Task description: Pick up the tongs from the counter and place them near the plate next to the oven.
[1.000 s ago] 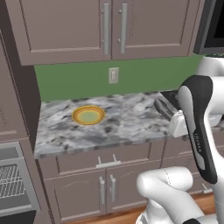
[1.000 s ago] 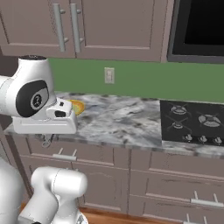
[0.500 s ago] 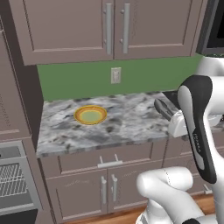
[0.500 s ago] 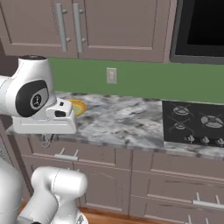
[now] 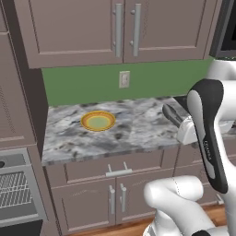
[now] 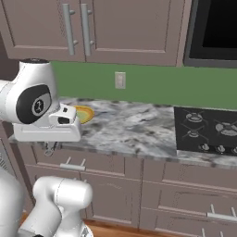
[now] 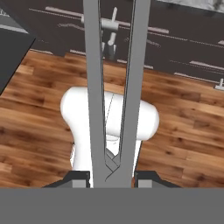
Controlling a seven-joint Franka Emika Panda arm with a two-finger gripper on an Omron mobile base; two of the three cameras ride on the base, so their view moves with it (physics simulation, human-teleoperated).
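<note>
The tongs (image 7: 114, 87) are held in the gripper (image 7: 112, 178), their joined end seated between the two finger tips and their two narrow arms running straight out across the hand's line of sight, spreading slightly toward the far tips. In the hand view the long axis runs from bottom to top of the picture, over wooden floor (image 7: 183, 131) and dark cabinet fronts (image 7: 183, 48), which puts the tongs pointing forward and clear of the worktop. The fingers (image 7: 78, 178) are closed most of the way, one against each side of the joined end, and have hold of nothing else. In the left base view the tongs (image 5: 171, 115) show as a short grey bar jutting from the arm's hand at the right end of the counter (image 5: 133, 133), above its front edge. The plate (image 5: 97, 121) lies on the counter toward its left end, well apart from the tongs, and the oven (image 5: 18, 193) stands below and left of that end. In the right base view the plate (image 6: 84, 113) is partly hidden behind the arm. Compared with half a second ago, the plate and wall outlet (image 5: 124, 79) sit further right in both base views, the whole scene having shifted together; the camera has moved, while arm and tongs hold the same pose.
</note>
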